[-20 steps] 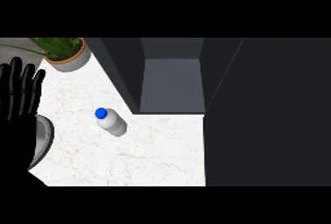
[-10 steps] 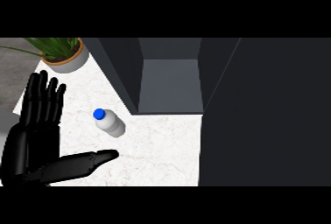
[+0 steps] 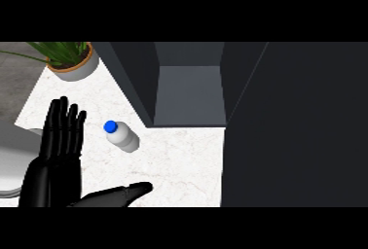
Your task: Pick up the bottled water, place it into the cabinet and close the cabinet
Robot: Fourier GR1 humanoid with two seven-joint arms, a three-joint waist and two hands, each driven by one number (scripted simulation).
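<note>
Reaching for the small clear plastic water bottle with the blue cap [image 3: 120, 135] is the step in hand, and nothing is grasped yet. The bottle stands on the white marbled counter [image 3: 179, 160], just off the front edge of the open dark grey cabinet [image 3: 188, 97], at about eight o'clock from its opening. The one black hand [image 3: 61, 146] in view, coming up from the lower left edge, lies at nine o'clock of the bottle, near it but apart, fingers straight and spread toward twelve o'clock, thumb stretched out toward three o'clock below the bottle; it holds nothing. Which hand it is cannot be settled; by its place I judge it the left. No other hand shows.

To do this well, the palm should slide toward three o'clock until the bottle sits between thumb and fingers, then close round the body below the cap. Coming in too high risks tipping it. The potted green plant in a grey pot [image 3: 72, 61] at eleven o'clock stands well apart.
</note>
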